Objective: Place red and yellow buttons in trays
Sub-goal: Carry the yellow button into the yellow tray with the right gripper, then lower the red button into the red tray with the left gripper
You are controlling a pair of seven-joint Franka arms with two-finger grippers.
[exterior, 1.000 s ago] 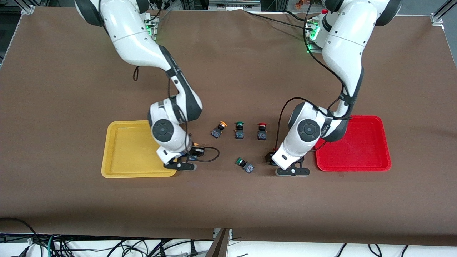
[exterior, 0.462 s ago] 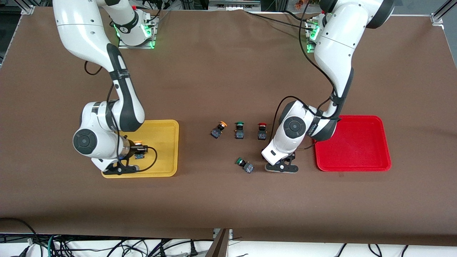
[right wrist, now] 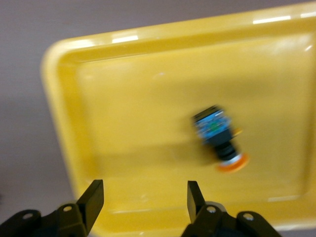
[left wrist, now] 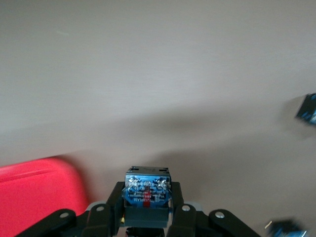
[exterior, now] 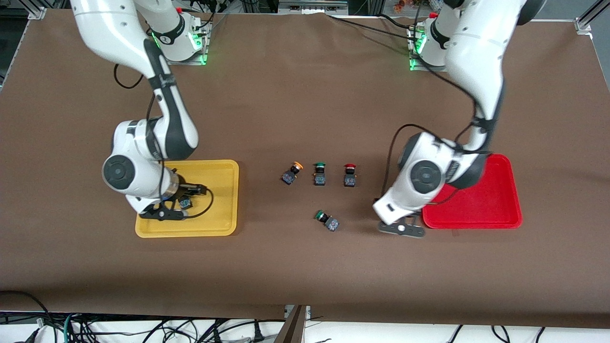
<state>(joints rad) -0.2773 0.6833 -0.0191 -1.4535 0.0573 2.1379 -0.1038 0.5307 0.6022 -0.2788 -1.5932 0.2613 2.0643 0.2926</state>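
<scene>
My right gripper (exterior: 163, 214) is open and empty over the yellow tray (exterior: 224, 228); in the right wrist view it (right wrist: 144, 195) hangs above the tray (right wrist: 123, 98). A yellow-orange-capped button (exterior: 185, 203) lies on its side in that tray, also seen in the right wrist view (right wrist: 220, 138). My left gripper (exterior: 401, 228) is shut on a dark-bodied button (left wrist: 147, 180) just beside the red tray (exterior: 495, 220), over the table. That button's cap is hidden. A corner of the red tray (left wrist: 34, 192) shows in the left wrist view. A yellow-orange button (exterior: 290, 174) and a red button (exterior: 350, 175) stand mid-table.
Two green-capped buttons sit on the brown table: one (exterior: 320, 174) between the yellow-orange and red ones, one (exterior: 327, 220) nearer the front camera, lying tilted. Both arm bases stand along the table edge farthest from the front camera.
My right gripper carried the yellow-orange button over the yellow tray and let it go; it now lies in the tray. My left gripper moved with its button toward the red tray.
</scene>
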